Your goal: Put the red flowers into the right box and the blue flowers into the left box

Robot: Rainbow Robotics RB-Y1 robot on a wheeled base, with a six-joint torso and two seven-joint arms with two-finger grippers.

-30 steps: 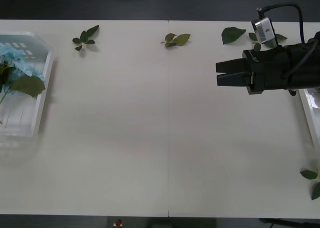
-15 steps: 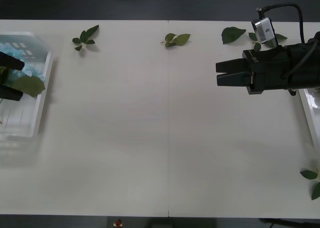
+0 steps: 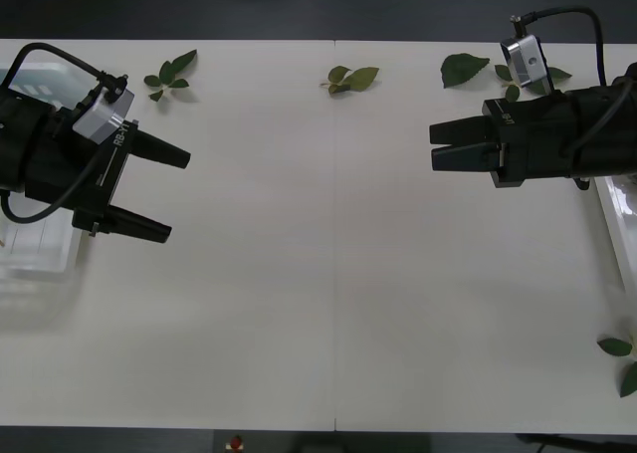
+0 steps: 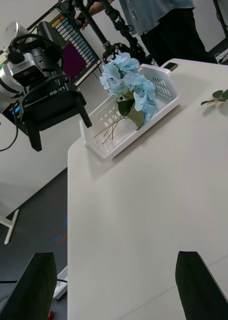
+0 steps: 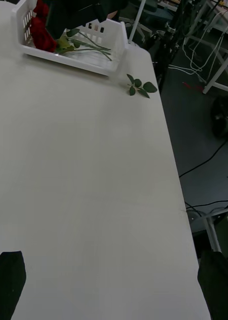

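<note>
The blue flowers (image 4: 126, 82) lie in the left box (image 4: 166, 87), their pale heads piled at its far end. Above that box's (image 3: 45, 246) inner edge hovers my left gripper (image 3: 159, 192), open and empty, with the arm covering most of the box. The right wrist view shows this gripper (image 4: 61, 134) to the left of the box. Red flowers (image 5: 41, 35) rest in the right box (image 5: 68, 62), stems towards the table edge. My right gripper (image 3: 443, 146) hangs over the table beside the right box (image 3: 615, 224), open with nothing between its fingers.
Loose green leaf sprigs lie along the far edge of the table (image 3: 169, 73), (image 3: 350, 77), (image 3: 463, 70), and another sprig (image 3: 619, 358) sits at the near right corner. The broad white tabletop (image 3: 328, 274) stretches between the two arms.
My left arm has swung in from the left edge over the left box, its open gripper now pointing towards the table's middle and hiding the blue flowers. The right arm has stayed put.
</note>
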